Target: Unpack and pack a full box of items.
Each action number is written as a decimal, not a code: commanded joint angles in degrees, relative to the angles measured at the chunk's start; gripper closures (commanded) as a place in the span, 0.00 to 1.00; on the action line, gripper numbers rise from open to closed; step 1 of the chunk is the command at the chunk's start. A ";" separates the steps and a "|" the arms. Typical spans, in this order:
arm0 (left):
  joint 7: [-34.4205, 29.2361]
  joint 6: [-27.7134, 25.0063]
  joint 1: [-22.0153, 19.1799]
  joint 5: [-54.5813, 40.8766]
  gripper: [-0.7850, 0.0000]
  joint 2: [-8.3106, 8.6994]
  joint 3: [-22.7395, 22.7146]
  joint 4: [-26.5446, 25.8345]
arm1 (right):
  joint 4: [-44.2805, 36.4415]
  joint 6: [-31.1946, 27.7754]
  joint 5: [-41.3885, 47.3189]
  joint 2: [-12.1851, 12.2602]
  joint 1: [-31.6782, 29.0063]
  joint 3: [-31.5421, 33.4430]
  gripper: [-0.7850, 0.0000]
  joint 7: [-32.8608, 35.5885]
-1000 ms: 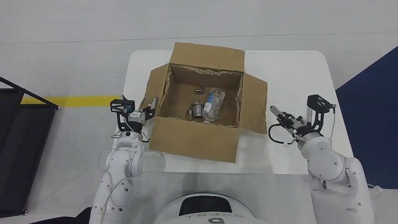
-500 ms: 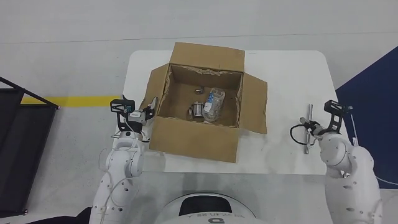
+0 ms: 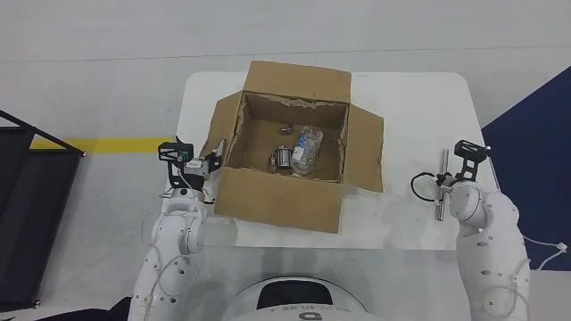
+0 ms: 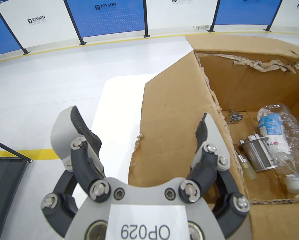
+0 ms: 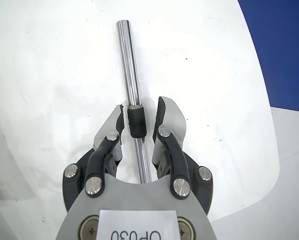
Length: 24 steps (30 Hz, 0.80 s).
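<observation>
Leftmost, the left gripper is held at the box's left flap, its jaws wide apart with the flap's edge between them; contact cannot be made out. This stance is judged to serve for steadying the box or keeping the flap folded out, so that the inside is left free to reach. The box is set at the middle of the table, all four flaps open, its brown card torn along the inner rims. On its floor are seen a crumpled clear bottle with a pale label and white cap, a flanged metal cylinder just beside it, a small vial and, nearer the far wall, a small metal fitting. Well to the right, a rod is laid flat on bare table near the right edge: polished, straight, with a black sleeve around part of its length. The right gripper is placed over that sleeve, jaws parted to either side with a gap shown on each, so nothing is clasped. Unpacking is judged unfinished, several items being yet in the box.
</observation>
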 commanded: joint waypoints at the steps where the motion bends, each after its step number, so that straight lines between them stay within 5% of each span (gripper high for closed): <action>1: 0.00 0.00 0.00 0.00 0.00 0.00 0.00 0.00 | 0.08 0.25 -1.30 0.00 -0.02 -0.61 0.75 0.00; 6: 0.00 0.00 0.00 0.00 0.00 0.00 0.00 0.00 | 0.47 1.21 -4.42 0.02 0.19 -1.78 1.00 0.52; 14: 0.00 0.00 0.00 0.00 0.00 0.00 0.00 0.00 | -0.71 1.02 -4.84 -0.03 0.04 -2.03 1.00 0.92; 24: 0.00 0.00 0.00 0.00 0.00 0.00 0.00 0.00 | -5.10 -4.30 16.15 -0.18 -2.26 6.16 1.00 0.20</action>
